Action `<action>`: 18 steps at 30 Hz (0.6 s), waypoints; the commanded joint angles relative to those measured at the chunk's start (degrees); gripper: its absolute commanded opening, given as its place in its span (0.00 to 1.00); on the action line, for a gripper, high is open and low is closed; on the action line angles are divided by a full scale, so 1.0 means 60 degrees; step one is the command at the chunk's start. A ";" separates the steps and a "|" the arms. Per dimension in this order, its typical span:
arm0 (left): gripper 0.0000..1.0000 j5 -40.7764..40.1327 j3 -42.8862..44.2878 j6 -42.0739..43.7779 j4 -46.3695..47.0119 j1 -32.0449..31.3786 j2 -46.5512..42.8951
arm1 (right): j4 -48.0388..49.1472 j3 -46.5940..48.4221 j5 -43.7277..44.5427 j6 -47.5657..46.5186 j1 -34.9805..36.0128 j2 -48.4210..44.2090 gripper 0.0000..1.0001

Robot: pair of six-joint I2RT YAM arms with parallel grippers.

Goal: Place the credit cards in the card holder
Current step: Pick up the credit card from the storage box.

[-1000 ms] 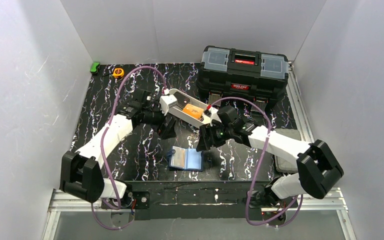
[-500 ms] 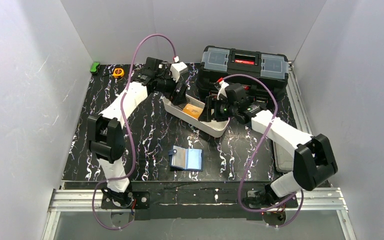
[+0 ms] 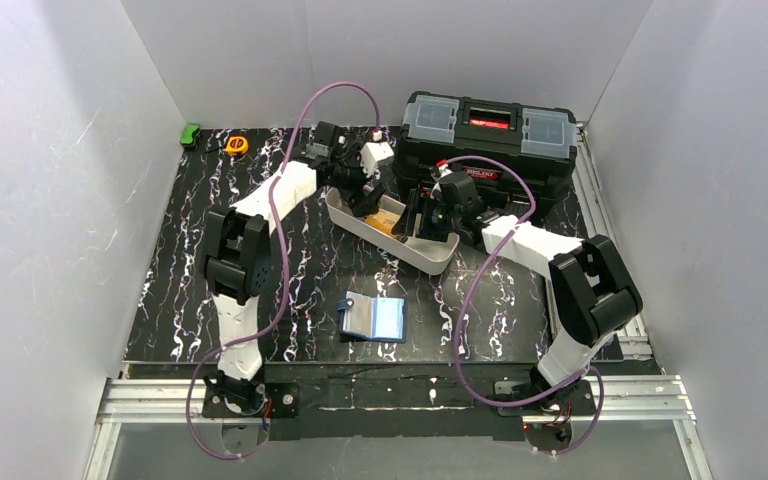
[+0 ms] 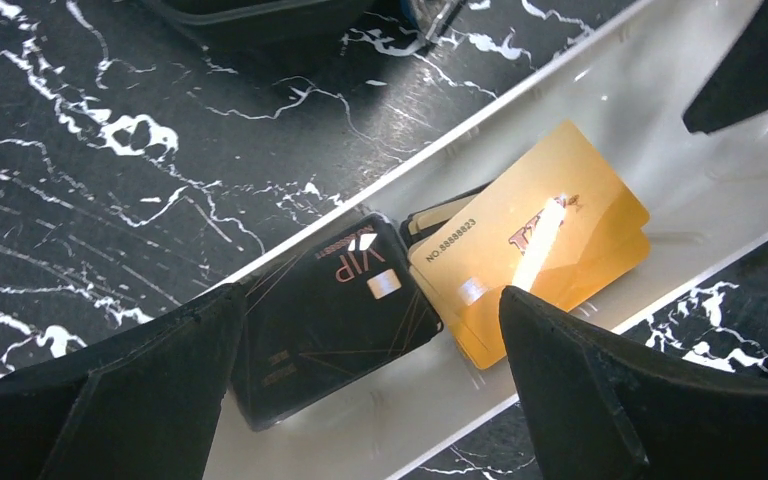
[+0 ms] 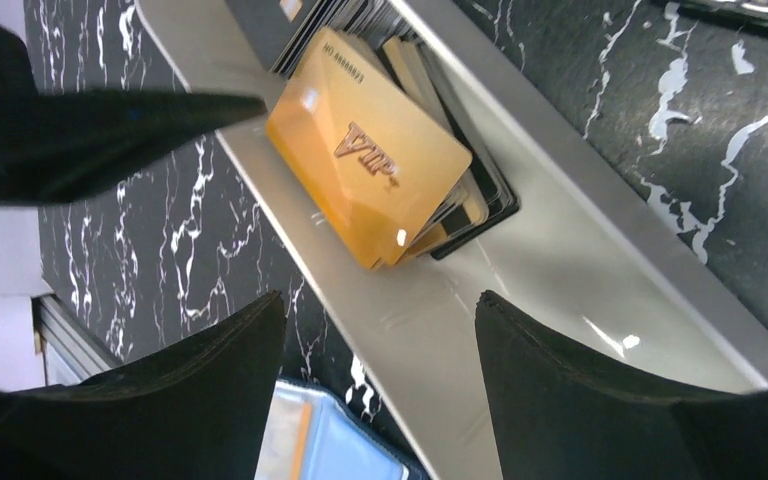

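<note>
The credit cards lie stacked in a long white tray (image 3: 430, 255): an orange-yellow card (image 3: 388, 218) on top and dark ones under and beside it. In the left wrist view a black card (image 4: 335, 320) lies next to the orange card (image 4: 530, 250). My left gripper (image 4: 370, 297) is open and empty just above the black card. My right gripper (image 5: 380, 297) is open and empty over the tray's near rim, just short of the orange card (image 5: 365, 165). The navy card holder (image 3: 372, 318) lies open at the front, lighter blue inside, and also shows in the right wrist view (image 5: 330, 440).
A big black toolbox (image 3: 488, 140) stands right behind the tray, close to both wrists. A yellow tape measure (image 3: 237, 145) and a green object (image 3: 190, 133) sit at the back left corner. White walls enclose the black marbled table (image 3: 260, 290).
Both arms have stretched away from the table's middle toward the back. Both grippers now hang over the tray from either side. The tray has shifted slightly; the card holder has not moved.
</note>
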 commanded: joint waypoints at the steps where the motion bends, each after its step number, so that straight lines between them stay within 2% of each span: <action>1: 0.99 0.0130 -0.0449 0.1216 0.0386 -0.0248 -0.0309 | 0.1577 -0.0275 0.0605 0.0555 -0.0087 0.0126 0.76; 9: 0.99 -0.0093 -0.1485 0.2282 0.1066 -0.0581 -0.0608 | 0.3059 -0.0848 0.0841 0.1544 -0.0190 0.0448 0.77; 13: 0.99 -0.0367 -0.1891 0.2212 0.1687 -0.0647 -0.0842 | 0.3552 -0.1042 0.0700 0.1927 -0.0197 0.0636 0.77; 18: 0.99 -0.0039 -0.1914 0.2157 0.1359 -0.0647 -0.1032 | 0.3741 -0.1100 0.0622 0.2131 -0.0190 0.0812 0.78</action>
